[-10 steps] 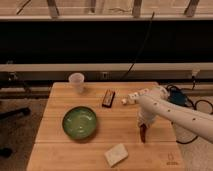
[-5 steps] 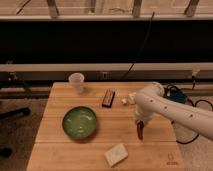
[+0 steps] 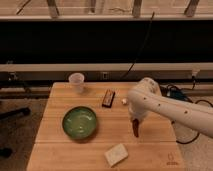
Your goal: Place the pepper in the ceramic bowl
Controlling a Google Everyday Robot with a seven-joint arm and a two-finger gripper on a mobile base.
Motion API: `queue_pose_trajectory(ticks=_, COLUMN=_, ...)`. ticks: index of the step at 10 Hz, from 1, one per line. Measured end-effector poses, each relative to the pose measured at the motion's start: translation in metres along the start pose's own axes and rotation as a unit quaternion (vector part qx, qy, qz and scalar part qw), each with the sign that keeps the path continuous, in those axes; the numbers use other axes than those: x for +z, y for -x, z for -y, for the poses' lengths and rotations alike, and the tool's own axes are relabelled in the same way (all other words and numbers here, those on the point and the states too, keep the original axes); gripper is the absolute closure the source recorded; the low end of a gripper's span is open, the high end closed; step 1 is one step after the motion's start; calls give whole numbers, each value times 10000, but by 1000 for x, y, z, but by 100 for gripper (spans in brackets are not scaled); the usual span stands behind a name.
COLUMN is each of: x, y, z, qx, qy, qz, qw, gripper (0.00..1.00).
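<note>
The green ceramic bowl (image 3: 66, 116) sits on the left half of the wooden table and looks empty. My gripper (image 3: 134, 125) points down from the white arm over the table's middle right, about a bowl's width to the right of the bowl. It is shut on the pepper (image 3: 135, 131), a slim dark red piece hanging from the fingers just above the wood.
A translucent white cup (image 3: 76, 82) stands at the back left. A dark rectangular bar (image 3: 108, 98) and a small white item (image 3: 124, 101) lie behind the gripper. A pale flat block (image 3: 116, 154) lies near the table's (image 3: 55, 152) front edge. Cables hang behind.
My arm has moved left towards the bowl, carrying the pepper with it. The other things have not moved.
</note>
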Motion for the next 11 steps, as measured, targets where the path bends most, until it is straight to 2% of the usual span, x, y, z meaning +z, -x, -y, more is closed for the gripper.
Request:
queue_pose_trajectory(ticks=4, x=-17, y=0, z=33, qx=-345, qy=4, qz=-165, qw=9993, gripper=100)
queue_pose_trajectory(ticks=6, x=-20, y=0, z=41, qx=-412, qy=17, qz=-189, qw=9990, gripper=100)
queue_pose_trajectory(ticks=8, x=-26, y=1, z=67, qx=-615, qy=9, qz=-221, qw=9979, gripper=100)
queue_pose_trajectory(ticks=11, x=-30, y=-1, z=84, qx=-795, qy=25, qz=-245, qw=9965, gripper=100)
